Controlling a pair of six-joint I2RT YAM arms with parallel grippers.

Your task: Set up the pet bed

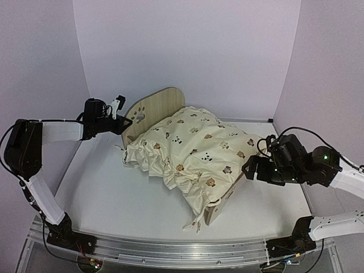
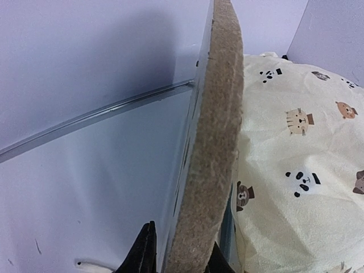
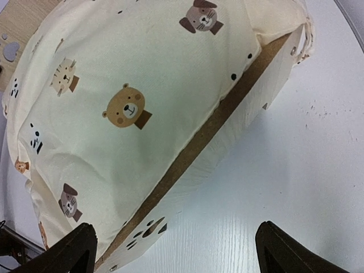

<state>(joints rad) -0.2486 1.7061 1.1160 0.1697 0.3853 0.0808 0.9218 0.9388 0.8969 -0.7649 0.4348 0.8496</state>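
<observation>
top external shows the pet bed (image 1: 165, 99) mid-scene under a cream animal-print cushion (image 1: 193, 149). left gripper (image 1: 123, 124) is clamped on its headboard (image 1: 149, 111) at the far left. right gripper (image 1: 250, 169) hangs with jaws wide apart, just right of the footboard (image 1: 219, 208).

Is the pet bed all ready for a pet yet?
Almost. Done: the animal-print cushion already lies on the pet bed. In hand: the left tool grips the headboard by its edge; the right tool hovers open by the footboard. Left, probably: the cushion droops over the footboard, so it needs straightening.
</observation>
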